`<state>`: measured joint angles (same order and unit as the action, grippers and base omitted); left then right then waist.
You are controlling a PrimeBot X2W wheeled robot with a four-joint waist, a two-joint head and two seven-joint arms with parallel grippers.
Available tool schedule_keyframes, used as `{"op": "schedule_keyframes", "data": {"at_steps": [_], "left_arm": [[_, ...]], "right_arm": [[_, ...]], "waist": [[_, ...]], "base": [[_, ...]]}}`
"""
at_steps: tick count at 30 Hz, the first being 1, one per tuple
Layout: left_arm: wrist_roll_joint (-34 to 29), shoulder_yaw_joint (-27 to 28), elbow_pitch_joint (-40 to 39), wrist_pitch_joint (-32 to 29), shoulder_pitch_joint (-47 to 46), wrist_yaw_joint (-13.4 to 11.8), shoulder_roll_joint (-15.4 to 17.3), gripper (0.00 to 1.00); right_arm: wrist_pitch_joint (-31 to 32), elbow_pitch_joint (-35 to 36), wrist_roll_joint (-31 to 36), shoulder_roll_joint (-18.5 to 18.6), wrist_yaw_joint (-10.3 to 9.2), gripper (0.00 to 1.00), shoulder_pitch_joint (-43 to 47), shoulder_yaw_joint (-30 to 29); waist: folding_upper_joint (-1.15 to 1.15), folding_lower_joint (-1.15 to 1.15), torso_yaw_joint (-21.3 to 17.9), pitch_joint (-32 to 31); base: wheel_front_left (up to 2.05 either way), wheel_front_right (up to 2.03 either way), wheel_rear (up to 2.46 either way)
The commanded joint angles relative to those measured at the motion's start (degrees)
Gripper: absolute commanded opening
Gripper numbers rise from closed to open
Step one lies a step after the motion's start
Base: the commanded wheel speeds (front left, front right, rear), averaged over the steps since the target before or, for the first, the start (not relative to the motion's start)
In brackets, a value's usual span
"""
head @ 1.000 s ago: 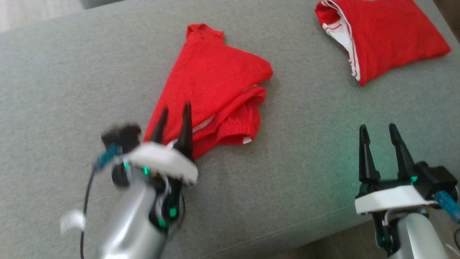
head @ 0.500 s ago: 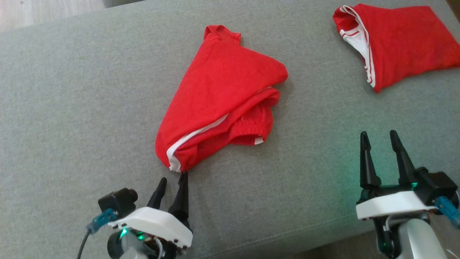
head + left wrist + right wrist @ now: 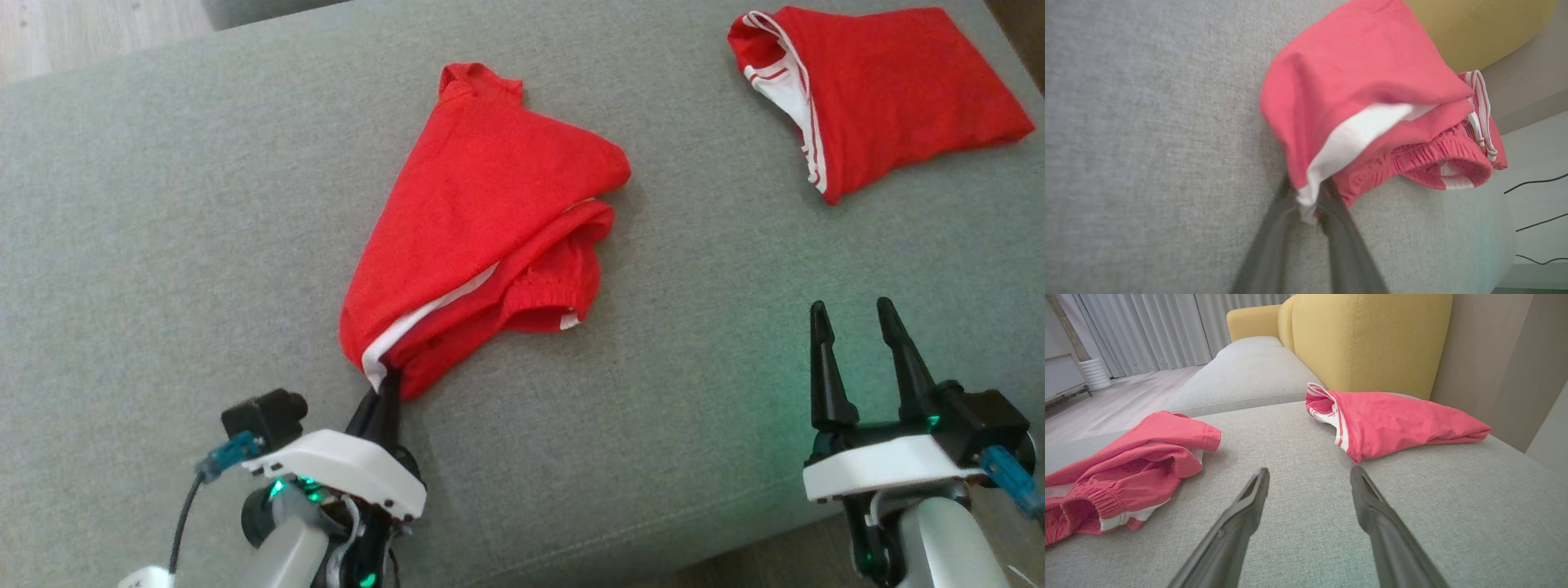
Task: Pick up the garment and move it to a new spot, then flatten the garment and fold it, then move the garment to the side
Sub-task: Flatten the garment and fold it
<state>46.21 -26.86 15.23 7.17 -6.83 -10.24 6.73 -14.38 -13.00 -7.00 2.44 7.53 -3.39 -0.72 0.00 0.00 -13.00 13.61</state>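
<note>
We have our left gripper [image 3: 387,384] at the near corner of the red garment [image 3: 490,204]. Its two dark fingers [image 3: 1267,249] are drawn close together and pinch the white-edged tip of the cloth. In the left wrist view that white corner sits right in the narrow gap between them.

The garment lies crumpled near the middle of the grey seat cushion [image 3: 163,204], spreading away from the pinched corner in a rough triangle. A gathered waistband [image 3: 543,290] and a white stripe [image 3: 433,306] show along its near right edge.

Our right gripper [image 3: 850,306] stands over the near right part of the cushion, well apart from the garment. Its fingers [image 3: 1241,522] are spread wide with nothing between them.

A second garment [image 3: 890,90] — also red with white trim — lies at the far right of the cushion, well apart from the first. In the right wrist view it rests just in front of a yellow backrest [image 3: 1372,339]. Further off in that view we see pale curtains [image 3: 1147,326] and a light floor [image 3: 1118,404].
</note>
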Motion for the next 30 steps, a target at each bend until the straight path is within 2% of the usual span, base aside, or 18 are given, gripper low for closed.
{"op": "schedule_keyframes", "data": {"at_steps": [1,4,10,14,16,17,18,21,22,24,27,28,30], "left_arm": [[0.18,2.33,-0.98,0.76,-2.06,0.43,0.38,0.0],[-1.93,2.29,-1.86,0.67,-3.47,0.04,2.99,0.0],[-16.1,-3.95,-14.15,-11.34,-8.73,-2.91,18.15,0.0],[-26.43,-7.38,-23.36,-22.39,-13.54,-2.95,28.9,0.0],[-30.7,-9.12,-27.55,-28.24,-15.85,-1.31,33.55,0.0],[-30.7,-9.12,-27.55,-28.24,-15.85,-1.31,33.55,0.0],[-32.31,-10.02,-29.6,-31.01,-16.85,-0.2,35.35,0.0],[-36.45,-13.23,-34.3,-38.88,-19.04,4.16,40.06,0.0],[-37.93,-15.77,-36.66,-43.26,-19.5,7.33,41.91,0.0],[-37.54,-18.35,-38.1,-47.01,-18.58,9.78,42.41,0.0],[-35.89,-21.11,-38.68,-49.78,-16.28,10.58,40.89,0.0],[-35.21,-21.9,-38.49,-50.0,-15.29,10.46,40.08,0.25],[-32.98,-22.84,-37.81,-49.89,-12.78,9.07,37.74,1.0]], "right_arm": [[-0.62,1.45,-0.2,0.43,-0.04,1.0,-0.76,1.1],[-0.62,1.35,-0.32,0.43,-0.04,1.0,-0.42,0.79],[-0.62,1.43,-0.32,0.43,-0.04,1.0,1.15,-0.5],[-0.62,1.39,-0.63,0.43,-0.04,1.0,1.74,-0.56],[-0.62,1.37,-0.78,0.43,-0.04,1.0,1.91,-0.54],[-0.62,1.37,-0.78,0.43,-0.04,1.0,1.91,-0.54],[-0.62,1.35,-0.85,0.43,-0.04,1.0,1.98,-0.53],[-0.62,1.27,-1.0,0.43,-0.04,1.0,2.2,-0.55],[-0.62,1.24,-1.07,0.43,-0.04,1.0,2.34,-0.61],[-0.62,1.25,-1.15,0.43,-0.04,1.0,2.41,-0.62],[-0.62,1.23,-1.35,0.43,-0.04,1.0,2.25,-0.53],[-0.62,1.21,-1.44,0.43,-0.04,1.0,2.19,-0.48],[-0.62,1.2,-1.7,0.43,-0.04,1.0,2.13,-0.42]], "waist": [[0.0,0.0,-0.11,-0.27],[0.0,0.0,-0.01,-1.02],[0.0,0.0,1.43,-3.31],[0.0,0.0,2.11,-4.31],[0.0,0.0,2.34,-4.5],[0.0,0.0,2.34,-4.5],[0.0,0.0,2.41,-4.59],[0.0,0.0,2.54,-4.87],[0.0,0.0,2.54,-5.01],[0.0,0.0,2.45,-5.03],[0.0,0.0,2.1,-4.82],[0.0,0.0,1.96,-4.71],[0.0,0.0,1.75,-4.53]], "base": [[0.0,0.0,0.0],[0.0,0.0,0.0],[0.0,0.0,0.0],[0.0,0.0,0.0],[0.0,0.0,0.0],[0.0,0.0,0.0],[0.0,0.0,0.0],[0.0,0.0,0.0],[0.0,0.0,0.0],[0.0,0.0,0.0],[0.0,0.0,0.0],[0.0,0.0,0.0],[0.0,0.0,0.0]]}}
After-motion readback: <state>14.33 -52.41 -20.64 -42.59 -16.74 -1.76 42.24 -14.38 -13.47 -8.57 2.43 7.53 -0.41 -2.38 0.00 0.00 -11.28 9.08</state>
